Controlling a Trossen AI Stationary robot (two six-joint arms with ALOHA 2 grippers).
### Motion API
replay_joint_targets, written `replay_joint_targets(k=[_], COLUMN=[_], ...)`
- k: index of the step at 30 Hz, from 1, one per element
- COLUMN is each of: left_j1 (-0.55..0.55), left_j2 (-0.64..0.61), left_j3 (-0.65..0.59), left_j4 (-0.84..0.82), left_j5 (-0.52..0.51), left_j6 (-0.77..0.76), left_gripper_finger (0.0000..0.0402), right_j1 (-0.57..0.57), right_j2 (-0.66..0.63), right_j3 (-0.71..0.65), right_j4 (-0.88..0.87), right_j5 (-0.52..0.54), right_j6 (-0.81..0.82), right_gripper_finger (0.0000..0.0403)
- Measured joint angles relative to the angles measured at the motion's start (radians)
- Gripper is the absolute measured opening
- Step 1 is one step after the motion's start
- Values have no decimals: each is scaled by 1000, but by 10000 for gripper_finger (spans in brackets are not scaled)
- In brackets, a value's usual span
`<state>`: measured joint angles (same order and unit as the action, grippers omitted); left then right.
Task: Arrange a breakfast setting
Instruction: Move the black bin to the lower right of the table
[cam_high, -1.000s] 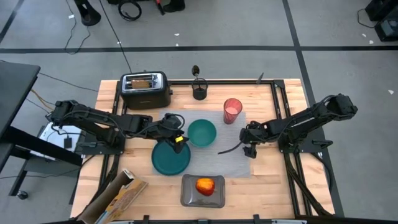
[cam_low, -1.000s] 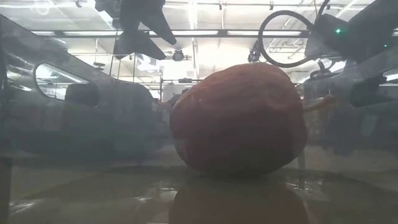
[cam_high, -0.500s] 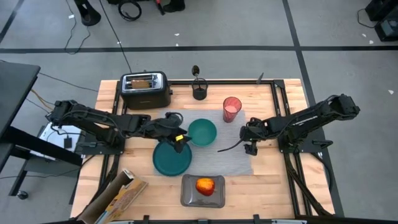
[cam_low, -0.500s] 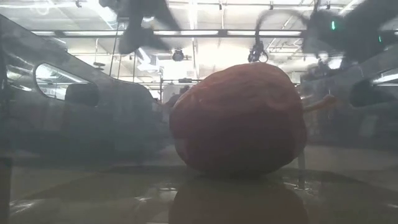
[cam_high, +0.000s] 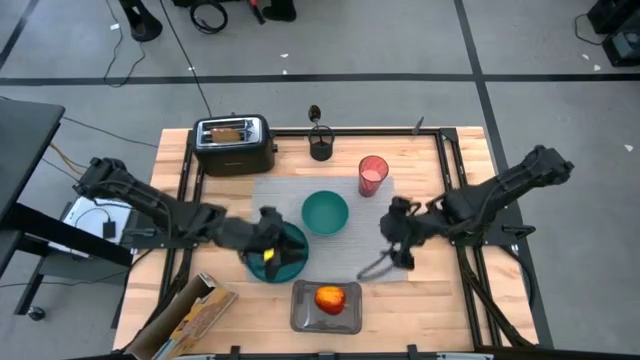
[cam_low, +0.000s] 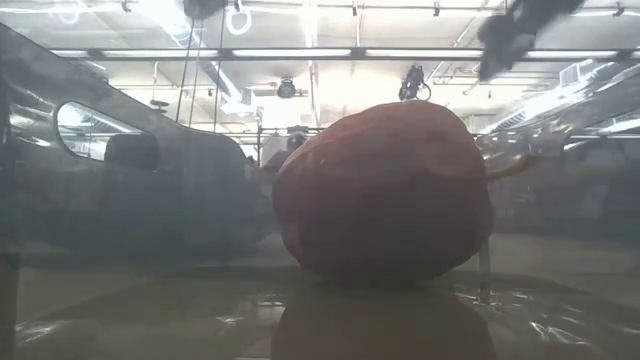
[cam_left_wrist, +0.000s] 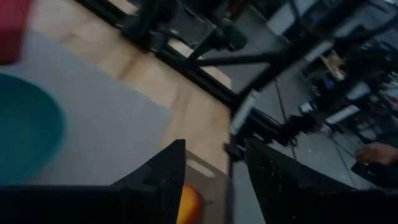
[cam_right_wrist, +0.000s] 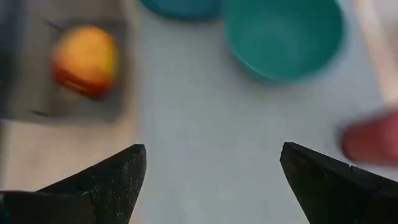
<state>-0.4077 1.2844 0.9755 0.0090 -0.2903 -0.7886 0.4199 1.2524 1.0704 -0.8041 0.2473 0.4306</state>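
A grey placemat (cam_high: 345, 235) lies mid-table with a teal bowl (cam_high: 325, 213) and a pink-red cup (cam_high: 373, 175) on it. The teal plate (cam_high: 296, 264) lies at the mat's near left corner, mostly hidden under my left gripper (cam_high: 272, 252), which hovers over it, open (cam_left_wrist: 214, 180). My right gripper (cam_high: 400, 252) is open (cam_right_wrist: 211, 180). The red-yellow apple (cam_high: 330, 298) rests in the grey tray (cam_high: 300, 315). A toast slice (cam_high: 228, 131) stands in the toaster. My right gripper hovers above the mat's near right part. The right wrist view shows no spoon between its open fingers.
The black-and-chrome toaster (cam_high: 235, 145) stands at the far left. A dark holder (cam_high: 320, 148) stands at the far edge. A brown cereal package (cam_high: 190, 318) lies at the near left corner. The apple (cam_low: 385, 190) fills the low view.
My left gripper has gone toward the near edge, from the plate's far rim to above the plate. My right gripper has gone toward the near edge.
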Motion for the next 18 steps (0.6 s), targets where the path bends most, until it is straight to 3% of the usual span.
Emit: replay_joint_targets(k=[5, 13, 15, 18], left_j1=[-97, -173, -191, -223], left_j2=[26, 16, 8, 9], left_j3=[0, -1, 0, 0], left_j4=[41, 34, 73, 137], left_j5=[-103, -115, -116, -117], left_j6=[-14, -49, -65, -61], left_gripper_finger=[173, 173, 173, 173], right_j1=[117, 177, 185, 193], right_j2=[175, 463, 506, 546], right_j3=[161, 412, 451, 494], right_j4=[68, 69, 59, 8], right_j5=[45, 5, -14, -36], right_j6=[44, 38, 131, 413], right_gripper_finger=[368, 367, 367, 365])
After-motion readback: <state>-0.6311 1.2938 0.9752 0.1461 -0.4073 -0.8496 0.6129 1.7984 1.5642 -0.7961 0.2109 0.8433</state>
